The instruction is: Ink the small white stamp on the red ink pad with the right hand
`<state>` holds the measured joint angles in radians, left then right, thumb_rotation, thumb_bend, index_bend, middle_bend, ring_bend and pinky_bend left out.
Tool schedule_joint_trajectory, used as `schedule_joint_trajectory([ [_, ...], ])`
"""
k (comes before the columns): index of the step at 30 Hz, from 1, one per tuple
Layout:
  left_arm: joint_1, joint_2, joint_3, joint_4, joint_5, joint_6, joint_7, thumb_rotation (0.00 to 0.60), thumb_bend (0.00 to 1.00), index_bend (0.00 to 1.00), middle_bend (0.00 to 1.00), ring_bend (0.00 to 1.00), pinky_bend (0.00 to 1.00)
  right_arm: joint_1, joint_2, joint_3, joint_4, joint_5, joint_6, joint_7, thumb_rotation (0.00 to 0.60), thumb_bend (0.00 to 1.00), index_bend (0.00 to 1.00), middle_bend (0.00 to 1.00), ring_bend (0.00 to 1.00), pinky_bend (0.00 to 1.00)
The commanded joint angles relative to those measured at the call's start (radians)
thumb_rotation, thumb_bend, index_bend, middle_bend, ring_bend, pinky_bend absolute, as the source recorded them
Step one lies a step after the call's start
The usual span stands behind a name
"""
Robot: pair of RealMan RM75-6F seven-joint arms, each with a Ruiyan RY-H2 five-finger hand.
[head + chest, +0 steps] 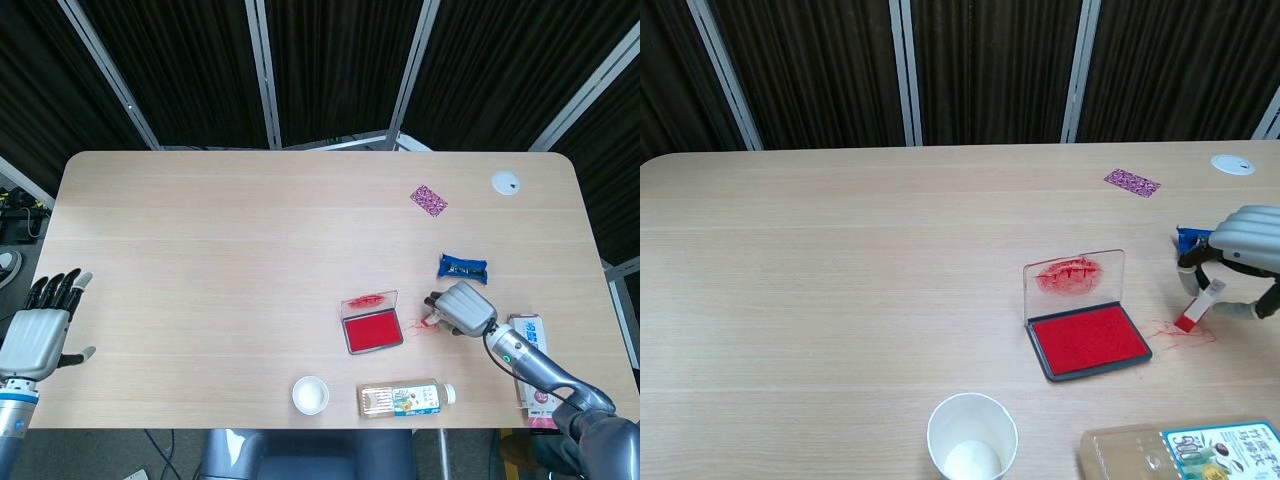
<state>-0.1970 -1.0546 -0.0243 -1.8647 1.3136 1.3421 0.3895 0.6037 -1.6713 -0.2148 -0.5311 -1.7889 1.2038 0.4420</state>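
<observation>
**Stamp tilted on the table, just right of the pad**

Your right hand (1240, 262) is letting go of the stamp (1200, 305) between thumb and fingers — a small white block with a red base, leaning with its top toward the hand. Its red end rests on the table (840, 300) amid red ink scribbles (1175, 335), just beside the ink pad (1087, 341) but apart from it. The pad lies open: a red inked bed in a dark tray, with a clear lid (1074, 276) standing upright behind it, smeared red.

The chest view gives you the stamp's tilt and red foot; from the head view the hand's back (462, 310) covers nearly all of it, and only a glimpse shows at the fingertips. The head view alone shows your left hand (40, 325), off the table's left edge, fingers apart and holding nothing, as well as a packet (533, 370) at the right edge under your forearm.

A blue wrapper (462, 266) lies just behind the right hand, close to the knuckles. A bottle (408, 398) lies on its side near the front edge, below the pad and stamp, with a paper cup (972, 436) to its left. A patterned card (428, 200) and a white disc (506, 182) sit well back toward the far right corner. Between stamp and pad the wood is marked with red ink, and the table's left half is open.
</observation>
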Motion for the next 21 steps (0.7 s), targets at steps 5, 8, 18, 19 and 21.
schedule_joint_trajectory([
  [5, 0.000, 0.000, 0.001, -0.001, 0.002, 0.001, -0.001, 0.600, 0.00, 0.00, 0.00, 0.00, 0.00, -0.002, 0.004, 0.005, -0.006, 0.002, 0.009, -0.003, 0.600, 0.29, 0.40, 0.42, 0.82, 1.00],
  [8, 0.001, 0.002, 0.002, -0.002, 0.005, 0.002, -0.003, 0.600, 0.00, 0.00, 0.00, 0.00, 0.00, -0.002, 0.005, 0.012, -0.011, 0.006, 0.016, -0.009, 0.600, 0.29, 0.39, 0.42, 0.82, 1.00],
  [18, 0.007, 0.015, 0.006, -0.011, 0.026, 0.009, -0.025, 0.600, 0.00, 0.00, 0.00, 0.00, 0.00, -0.005, 0.052, 0.031, -0.081, 0.014, 0.053, -0.041, 0.600, 0.29, 0.34, 0.39, 0.82, 1.00],
  [19, 0.007, 0.017, 0.006, -0.013, 0.029, 0.010, -0.028, 0.600, 0.00, 0.00, 0.00, 0.00, 0.00, -0.007, 0.061, 0.033, -0.091, 0.014, 0.062, -0.046, 0.600, 0.29, 0.34, 0.39, 0.82, 1.00],
  [21, 0.010, 0.024, 0.008, -0.016, 0.040, 0.013, -0.041, 0.600, 0.00, 0.00, 0.00, 0.00, 0.00, -0.018, 0.096, 0.042, -0.132, 0.019, 0.097, -0.061, 0.600, 0.29, 0.34, 0.38, 0.82, 1.00],
])
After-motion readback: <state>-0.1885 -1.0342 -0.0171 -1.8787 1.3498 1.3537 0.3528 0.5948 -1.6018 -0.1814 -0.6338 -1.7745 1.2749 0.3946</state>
